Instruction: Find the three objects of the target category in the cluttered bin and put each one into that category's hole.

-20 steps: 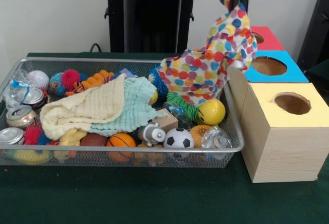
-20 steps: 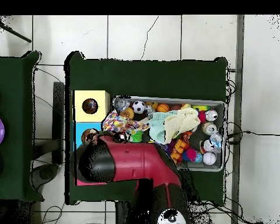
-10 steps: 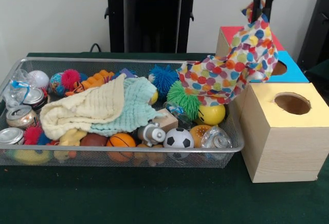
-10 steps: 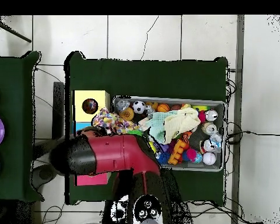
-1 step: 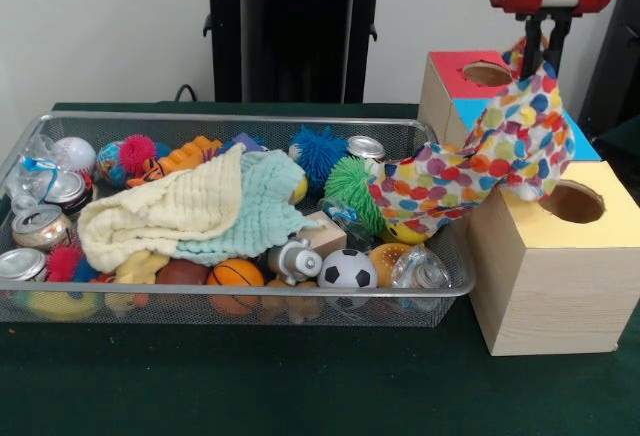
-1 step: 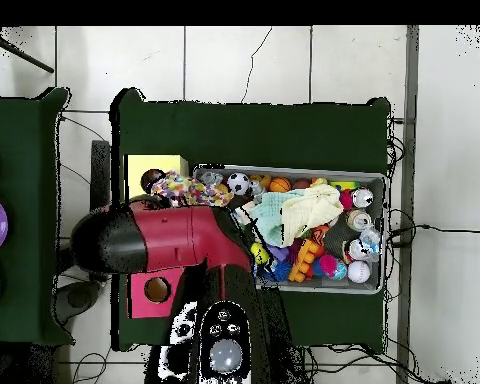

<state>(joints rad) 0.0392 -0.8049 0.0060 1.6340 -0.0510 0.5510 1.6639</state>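
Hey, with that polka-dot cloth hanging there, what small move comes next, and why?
Probably carry it a bit further, over the yellow box's hole. The tool holds the polka-dot cloth up, but its tail trails back over the bin's rim.

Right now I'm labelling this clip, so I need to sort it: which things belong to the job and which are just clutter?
In the job:
gripper, holding the polka-dot cloth
yellow-topped box, its hole by the cloth's edge
cream cloth and mint cloth, likely the same category

Lying about:
soccer ball
basketball
green spiky ball
cans
red-topped box
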